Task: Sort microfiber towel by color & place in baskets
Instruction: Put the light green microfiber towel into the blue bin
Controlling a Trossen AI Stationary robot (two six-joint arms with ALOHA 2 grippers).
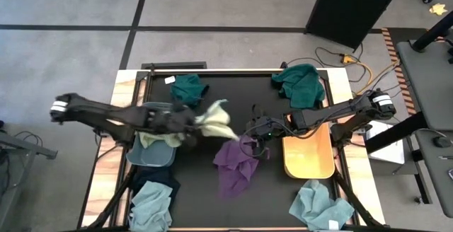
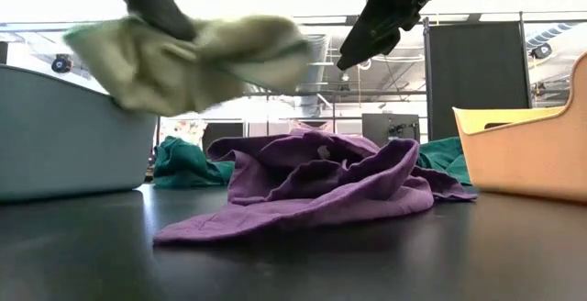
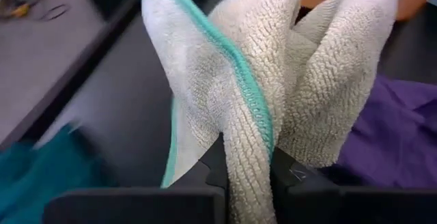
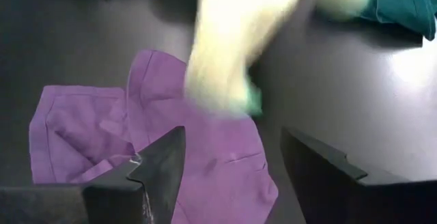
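**Yellow towel in the air, heading for the grey basket**

My left gripper (image 1: 190,124) has the pale yellow towel (image 1: 216,120) pinched between its fingers, one fold clamped tight with the rest flaring free above the table. I judge it is held high so it clears the wall of the grey basket (image 1: 134,158), which stands at the table's left edge and already holds another pale yellow cloth (image 1: 159,139). That makes grey the likely home for this colour.

The purple towel (image 1: 237,163) lies crumpled at the table's middle, just beside where the yellow one hangs. My right gripper (image 1: 256,129) hovers over its far end with jaws wide and nothing in them, fingers pointing down, ready, I think, to take it.

The orange basket (image 1: 309,154) sits empty toward the right edge, under the right arm. Dark teal towels lie along the far edge, one left of centre (image 1: 189,88) and one at the far right corner (image 1: 301,83). A light blue towel (image 1: 320,205) rests at the near right corner; another (image 1: 151,207) sits at the near left corner with a navy one (image 1: 157,178) beside it.

The left arm reaches in low from the left edge, stretched almost level across the grey basket.
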